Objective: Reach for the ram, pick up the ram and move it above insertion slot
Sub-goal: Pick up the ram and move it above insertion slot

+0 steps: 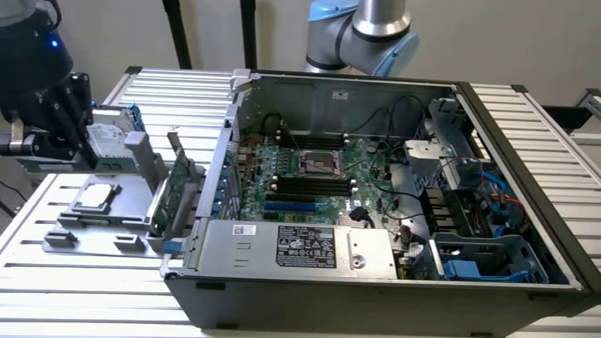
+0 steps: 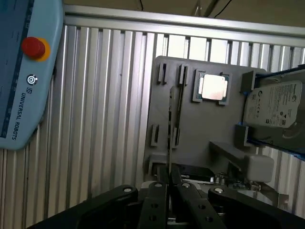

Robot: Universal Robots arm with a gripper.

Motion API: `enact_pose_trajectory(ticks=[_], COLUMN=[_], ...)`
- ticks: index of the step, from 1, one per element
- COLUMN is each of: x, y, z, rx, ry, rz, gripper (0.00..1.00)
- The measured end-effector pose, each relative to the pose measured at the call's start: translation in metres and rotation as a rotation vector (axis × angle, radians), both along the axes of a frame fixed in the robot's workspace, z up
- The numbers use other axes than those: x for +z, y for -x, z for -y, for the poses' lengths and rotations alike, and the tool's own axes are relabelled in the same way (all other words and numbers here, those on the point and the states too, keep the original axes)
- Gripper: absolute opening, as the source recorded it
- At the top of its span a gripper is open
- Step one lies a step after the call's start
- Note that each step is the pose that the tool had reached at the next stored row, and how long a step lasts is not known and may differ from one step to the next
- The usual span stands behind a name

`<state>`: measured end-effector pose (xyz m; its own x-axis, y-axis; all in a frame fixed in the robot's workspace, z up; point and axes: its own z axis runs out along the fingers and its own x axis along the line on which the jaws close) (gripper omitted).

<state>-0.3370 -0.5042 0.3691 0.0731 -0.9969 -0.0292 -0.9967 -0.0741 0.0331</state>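
Note:
My gripper [image 1: 42, 141] hangs high at the exterior view's left, over the grey parts fixture [image 1: 103, 211] and far from the open computer case [image 1: 376, 282]. In the wrist view its black fingers [image 2: 156, 202] stand pressed close together, shut on a thin board between them. Green boards [image 1: 174, 190] stand upright on the fixture's side nearest the case. I cannot tell the ram from the wider card there. The insertion slots [image 1: 314, 184] are long black parallel sockets on the motherboard, below the processor socket [image 1: 319, 162].
The fixture also carries a silver processor chip [image 2: 213, 87] and a hard drive with blue rails [image 2: 274, 109]. A teach pendant with a red button [image 2: 33, 47] lies on the ribbed table. A blue slot [image 1: 291, 208] sits beside the black ones. The arm's base [image 1: 362, 35] rises behind the case.

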Motion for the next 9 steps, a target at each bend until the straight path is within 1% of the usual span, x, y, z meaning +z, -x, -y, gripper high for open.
enact_pose_trajectory(ticks=[4, 9], x=[0.0161, 0.033], y=[-0.018, -0.041], z=[0.0, 0.0], rx=[0.0, 0.0], ry=[0.0001, 0.0], rz=[-0.0034, -0.0057], gripper=[0.14, 0.14])
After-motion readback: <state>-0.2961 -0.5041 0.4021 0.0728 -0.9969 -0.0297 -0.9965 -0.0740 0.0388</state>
